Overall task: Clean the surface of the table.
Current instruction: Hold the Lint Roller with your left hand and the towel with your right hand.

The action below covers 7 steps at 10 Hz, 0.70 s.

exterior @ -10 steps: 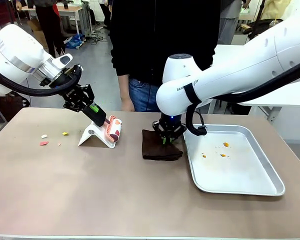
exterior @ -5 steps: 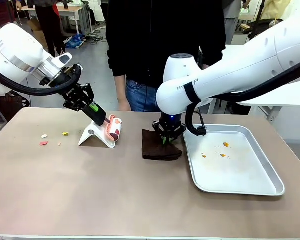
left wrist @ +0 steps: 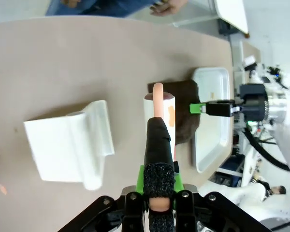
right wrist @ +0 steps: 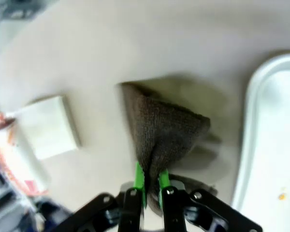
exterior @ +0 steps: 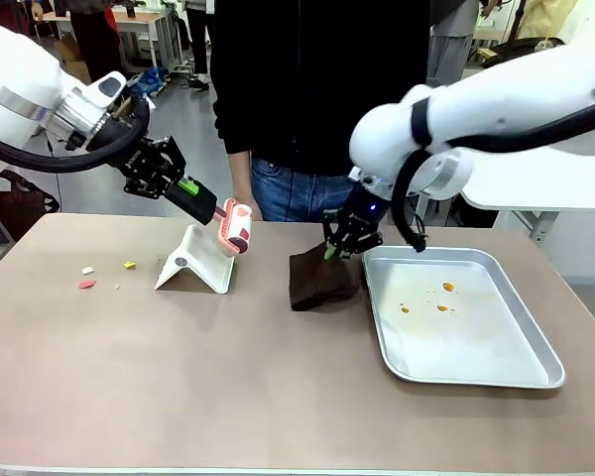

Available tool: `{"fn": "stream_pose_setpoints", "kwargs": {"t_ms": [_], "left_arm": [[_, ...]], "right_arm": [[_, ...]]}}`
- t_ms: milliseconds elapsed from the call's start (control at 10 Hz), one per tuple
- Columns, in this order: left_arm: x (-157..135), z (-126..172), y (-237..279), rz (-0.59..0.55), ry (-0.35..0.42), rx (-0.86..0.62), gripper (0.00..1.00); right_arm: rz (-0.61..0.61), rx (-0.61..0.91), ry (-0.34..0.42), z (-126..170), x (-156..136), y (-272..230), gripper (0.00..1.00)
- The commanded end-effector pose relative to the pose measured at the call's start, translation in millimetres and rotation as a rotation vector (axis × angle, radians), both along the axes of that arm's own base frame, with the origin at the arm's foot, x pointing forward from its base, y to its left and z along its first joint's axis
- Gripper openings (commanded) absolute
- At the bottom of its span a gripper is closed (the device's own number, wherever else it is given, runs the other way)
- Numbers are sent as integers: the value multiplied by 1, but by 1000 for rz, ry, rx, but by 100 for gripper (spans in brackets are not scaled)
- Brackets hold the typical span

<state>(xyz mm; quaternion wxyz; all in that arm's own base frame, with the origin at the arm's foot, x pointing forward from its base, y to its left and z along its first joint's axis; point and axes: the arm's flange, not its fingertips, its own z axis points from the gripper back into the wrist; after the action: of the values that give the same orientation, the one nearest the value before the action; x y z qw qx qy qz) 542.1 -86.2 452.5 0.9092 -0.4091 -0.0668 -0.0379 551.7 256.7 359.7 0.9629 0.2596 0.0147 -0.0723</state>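
Tan-brown matte desk [exterior: 178,377], widest in view, is littered with small coloured scraps [exterior: 87,283] at its left. A dark brown cloth [exterior: 322,280] is pinched by the right claw [exterior: 334,248], a pink-handled roller [exterior: 238,230] by the left claw [exterior: 208,210]; scraps may be scattered if swept hastily.

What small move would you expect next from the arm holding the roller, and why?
Probably the left claw, shut on the roller by its handle, should carry it left and down onto the scraps: the roller hangs above its white holder, and those bits lie on the table left of the holder.
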Motion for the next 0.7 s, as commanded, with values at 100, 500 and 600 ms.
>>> {"fn": "stream_pose_setpoints", "kwargs": {"t_ms": [100,500,600], "left_arm": [[-42,17,25,-66,-24,-147,0],[-106,44,107,-61,-113,-292,15],[-125,45,144,-137,-114,-355,15]], "right_arm": [[123,563,55,7,-43,-67,0],[343,1010,61,15,-80,-163,0],[295,1065,91,20,-82,-192,0]]}}
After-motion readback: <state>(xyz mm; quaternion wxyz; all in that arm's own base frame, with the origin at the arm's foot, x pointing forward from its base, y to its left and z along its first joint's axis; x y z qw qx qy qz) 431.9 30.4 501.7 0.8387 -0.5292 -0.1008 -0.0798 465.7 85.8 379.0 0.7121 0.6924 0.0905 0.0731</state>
